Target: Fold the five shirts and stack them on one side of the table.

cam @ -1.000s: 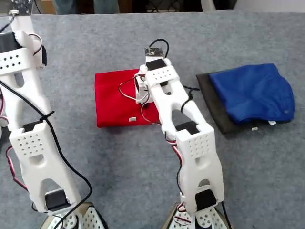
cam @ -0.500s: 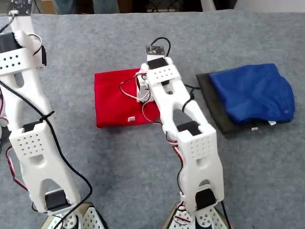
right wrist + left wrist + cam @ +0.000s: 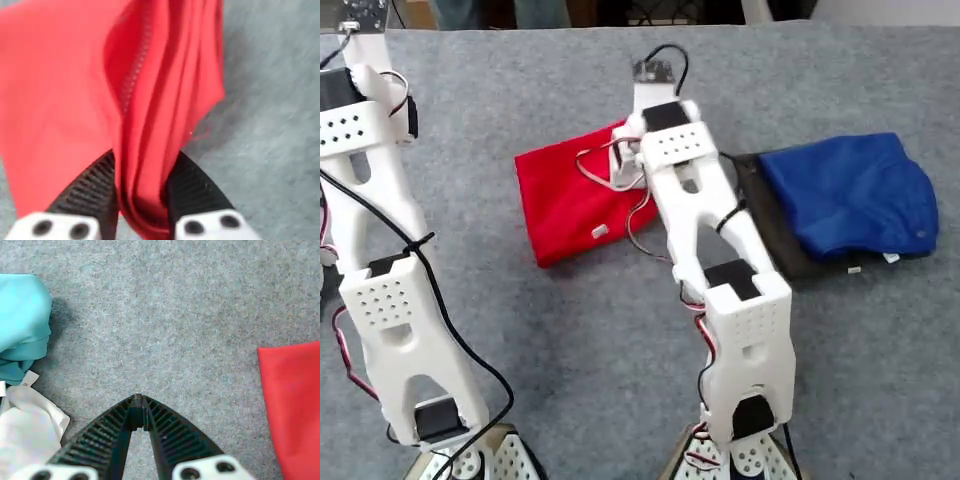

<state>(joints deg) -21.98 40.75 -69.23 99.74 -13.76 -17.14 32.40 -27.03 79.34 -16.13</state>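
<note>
While the left gripper (image 3: pixel 138 405) sits shut on nothing over bare table (image 3: pixel 190 315) at the far left, a teal shirt (image 3: pixel 20 320) & a white shirt (image 3: pixel 22 435) lie bunched near it, not yet folded by the look of them. Mid-table the red shirt (image 3: pixel 565 200) lies folded but skewed, w/ the right gripper (image 3: pixel 145 160) clamped on a bunch of layers at its right edge, toward the near corner. To the right, a blue shirt (image 3: pixel 845 195) rests on a dark shirt (image 3: pixel 775 235), prob. the stack.

Risks from here:
- The grip may take only some layers, so a pull toward the stack could let inner ones slide out & the fold open.
- Most of the cloth lies on the table, so drag on the rough cover may twist it more.
- The arm's loose wires (image 3: pixel 582 170) hang over the red cloth & could snag.
- If it lands off-centre it may shove the rumpled blue shirt off the pile.
</note>
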